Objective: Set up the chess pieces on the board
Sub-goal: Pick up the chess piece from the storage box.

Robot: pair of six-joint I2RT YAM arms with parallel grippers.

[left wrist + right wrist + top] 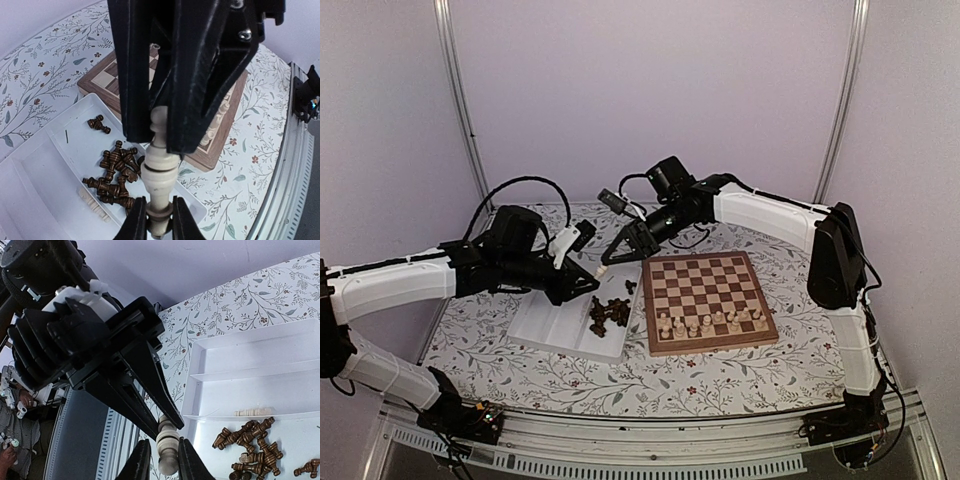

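Left gripper (160,216) fingers sit nearest the left wrist lens, clamped together on the wide ringed base of a cream chess piece (159,170). The piece's long axis runs straight away from those fingers, with its narrow head pointing into the right gripper (161,460). The right jaws stand close against both sides of that head and appear to pinch it. The piece thus spans the two grippers tip to tip, base toward the left arm and head toward the right.

From above, it hangs in the air just off the far-left corner of the board (705,280), over the far end of the white tray (545,320). In that view it is too small to judge its tilt.

Dark brown pieces (608,314) lie tumbled in the tray compartment nearest the board. One loose cream piece (253,412) lies flat on its side beside them, along the tray's divider. More cream pieces (705,323) stand upright along the board's near side.
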